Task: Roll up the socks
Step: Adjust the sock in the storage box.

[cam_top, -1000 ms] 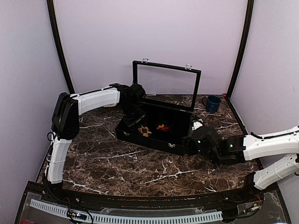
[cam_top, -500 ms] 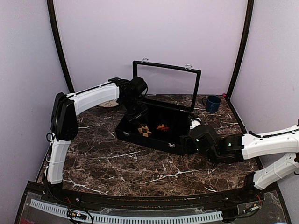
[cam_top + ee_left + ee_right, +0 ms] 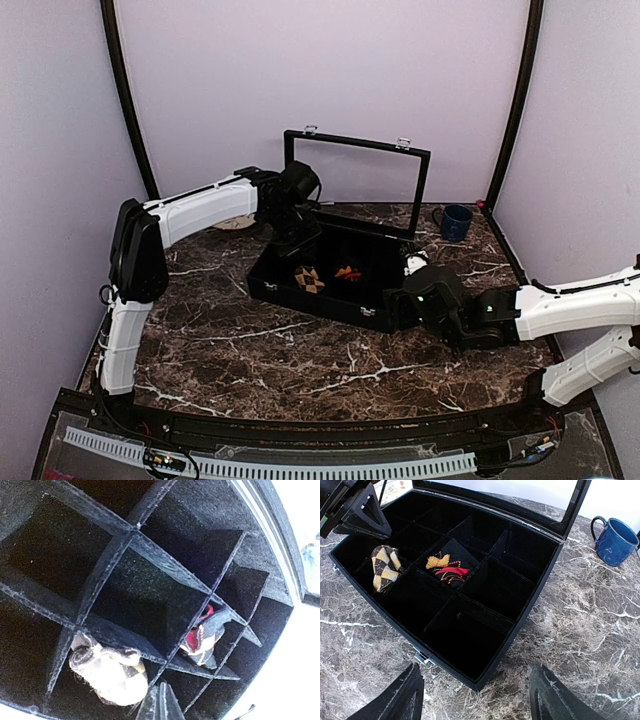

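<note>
Two rolled socks lie in neighbouring compartments of the open black case [image 3: 320, 305]. The tan-brown and black sock [image 3: 309, 279] [image 3: 107, 667] [image 3: 384, 566] is on the left, the red, orange and black sock [image 3: 347, 272] [image 3: 202, 637] [image 3: 447, 567] beside it. My left gripper [image 3: 288, 232] [image 3: 161, 702] hangs shut and empty above the case's back left part, over the tan sock and clear of it. My right gripper [image 3: 397, 305] [image 3: 477, 700] stands open and empty low over the table at the case's front right corner.
The case's glass lid [image 3: 355, 143] stands upright at the back. A blue mug [image 3: 455, 222] [image 3: 615, 540] sits on the marble table [image 3: 300, 360] at the back right. A pale flat thing [image 3: 235, 224] lies behind the left arm. Purple walls enclose the table.
My left gripper has closed with nothing in it and risen back from the tan sock toward the case's back left. The right arm has barely moved.
</note>
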`<state>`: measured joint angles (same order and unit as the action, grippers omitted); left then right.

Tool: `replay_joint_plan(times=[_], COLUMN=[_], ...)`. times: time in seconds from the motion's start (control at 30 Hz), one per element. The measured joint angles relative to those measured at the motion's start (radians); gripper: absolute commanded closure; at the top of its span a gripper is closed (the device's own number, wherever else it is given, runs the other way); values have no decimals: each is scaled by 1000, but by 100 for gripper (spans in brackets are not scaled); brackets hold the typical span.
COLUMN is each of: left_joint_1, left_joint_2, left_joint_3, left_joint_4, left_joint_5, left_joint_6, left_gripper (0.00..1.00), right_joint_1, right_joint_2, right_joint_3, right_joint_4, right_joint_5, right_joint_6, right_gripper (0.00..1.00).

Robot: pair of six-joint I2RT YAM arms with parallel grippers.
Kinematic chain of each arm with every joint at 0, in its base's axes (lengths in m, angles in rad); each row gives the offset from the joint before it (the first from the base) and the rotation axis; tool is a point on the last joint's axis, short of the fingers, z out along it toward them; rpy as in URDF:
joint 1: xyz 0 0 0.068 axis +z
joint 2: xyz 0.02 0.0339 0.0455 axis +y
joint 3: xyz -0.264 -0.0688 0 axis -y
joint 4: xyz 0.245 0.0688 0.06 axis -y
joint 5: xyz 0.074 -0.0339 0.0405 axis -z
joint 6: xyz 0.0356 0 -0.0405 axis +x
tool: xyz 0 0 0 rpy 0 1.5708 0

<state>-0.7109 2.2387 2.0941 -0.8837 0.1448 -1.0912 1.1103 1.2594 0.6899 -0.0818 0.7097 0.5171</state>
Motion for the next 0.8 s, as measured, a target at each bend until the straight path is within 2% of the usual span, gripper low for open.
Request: replay_joint_plan(times=[0.57,0.8], left_joint_1=[-2,-2], left_joint_2=[77,79], left_joint_3=[0,0], left_joint_4=[-11,-82], left_joint_5=[-23,-57], left_joint_6=[37,37], left_gripper=[100,100], right_joint_1=[0,0], right_joint_2=[14,14], right_joint_3=[0,0], right_joint_4=[0,0], right_joint_5=[0,0], right_joint_6=[0,0], right_gripper=[31,31])
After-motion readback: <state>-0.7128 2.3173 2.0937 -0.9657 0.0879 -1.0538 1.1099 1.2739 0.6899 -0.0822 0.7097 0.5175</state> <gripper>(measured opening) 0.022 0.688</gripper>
